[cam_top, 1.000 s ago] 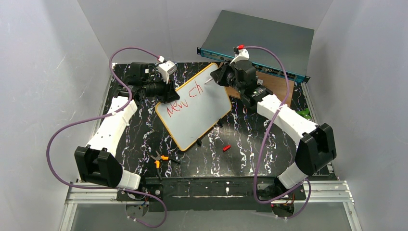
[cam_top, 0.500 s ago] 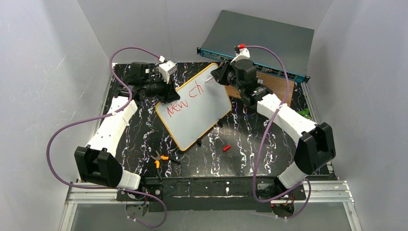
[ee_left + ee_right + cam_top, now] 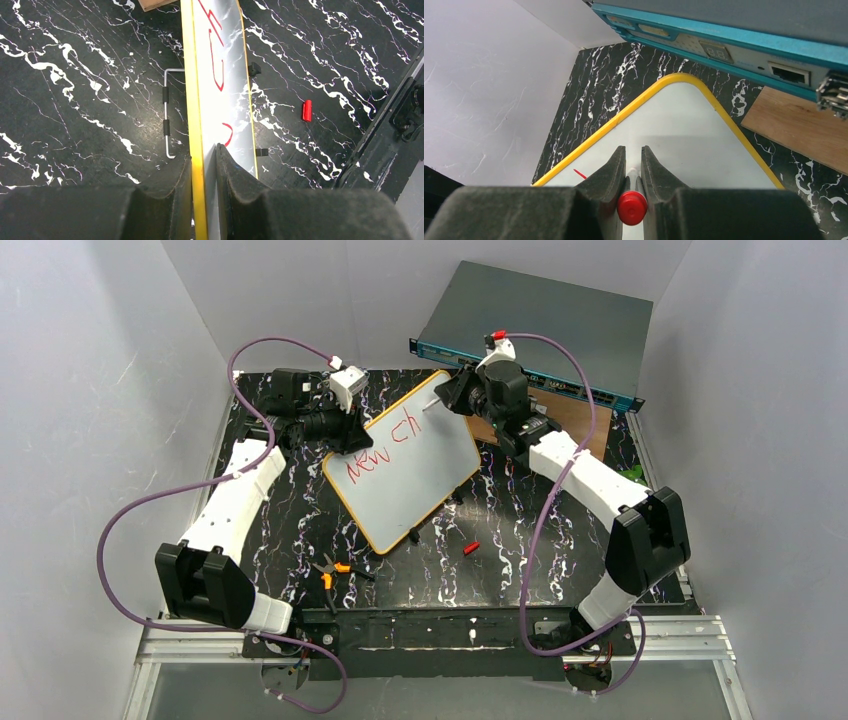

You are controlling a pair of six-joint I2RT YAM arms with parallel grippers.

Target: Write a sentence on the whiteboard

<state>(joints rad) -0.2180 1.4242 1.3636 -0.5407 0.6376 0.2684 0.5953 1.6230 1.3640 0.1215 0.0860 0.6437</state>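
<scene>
There's the left end effector (image 3: 204,154) clamped on the rim of the whiteboard (image 3: 410,475), which looks stiff and light, propped mid-bench (image 3: 510,530), while the right end effector (image 3: 633,150) pinches a red marker (image 3: 632,208) above its slick far corner.

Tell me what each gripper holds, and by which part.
Left gripper clamps the whiteboard by its edge. Right gripper grips the marker by its barrel, near the red end.

On worktop (image 3: 500,530), whiteboard (image 3: 410,480) standing; left end effector (image 3: 204,160) clamping its left edge, right end effector (image 3: 632,150) holding marker (image 3: 632,207) at far corner; pliers (image 3: 330,570), cap (image 3: 471,547) lying before it; rack unit (image 3: 540,330) sitting behind.
</scene>
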